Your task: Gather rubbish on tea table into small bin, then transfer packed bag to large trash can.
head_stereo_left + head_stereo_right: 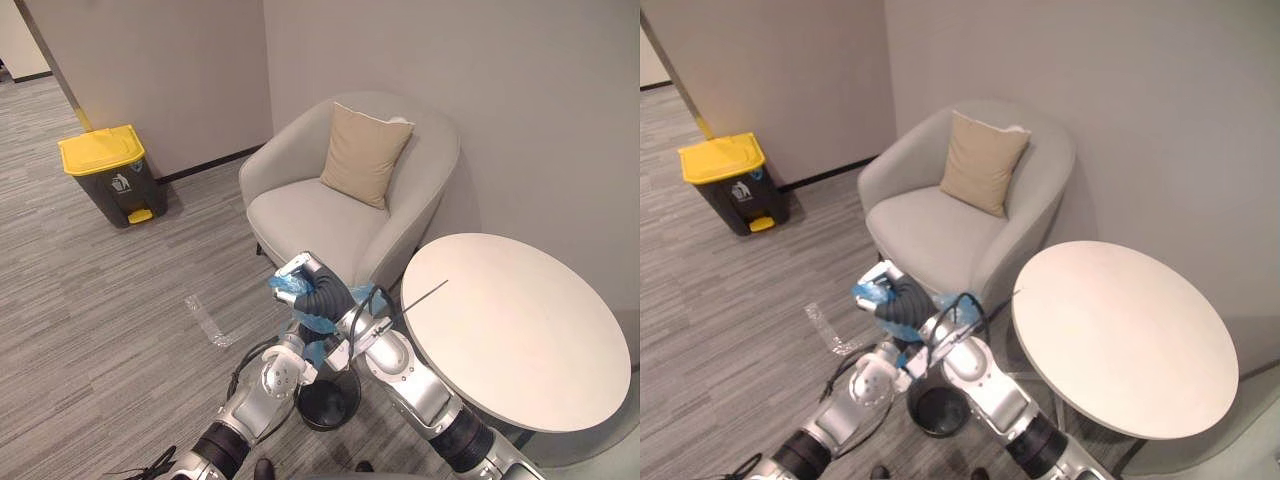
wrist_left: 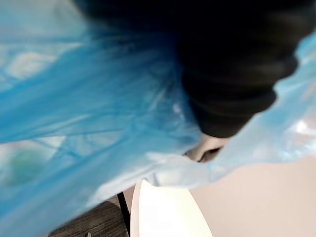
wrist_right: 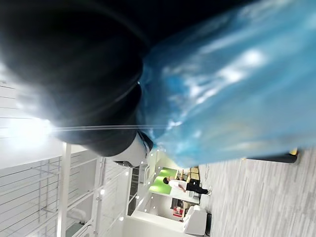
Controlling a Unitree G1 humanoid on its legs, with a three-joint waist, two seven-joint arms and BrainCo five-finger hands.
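A blue plastic bag (image 1: 316, 326) hangs bunched over the small black bin (image 1: 328, 400), which stands on the floor beside the round white tea table (image 1: 520, 330). My right hand (image 1: 322, 294) reaches across above the bin, its fingers curled into the bag's upper edge (image 1: 872, 293). Blue film drapes over its dark cover in the right wrist view (image 3: 232, 89). My left arm rises from the lower left; the left hand (image 1: 300, 352) is tucked under the right arm against the bag, its fingers hidden. The tabletop is bare. The large grey trash can (image 1: 108, 178) with a yellow lid stands far left by the wall.
A grey armchair (image 1: 310, 215) with a tan cushion (image 1: 364, 155) stands just behind the bin, close to the table. A clear plastic scrap (image 1: 208, 322) lies on the carpet between me and the large can. A person (image 3: 185, 185) stands far off.
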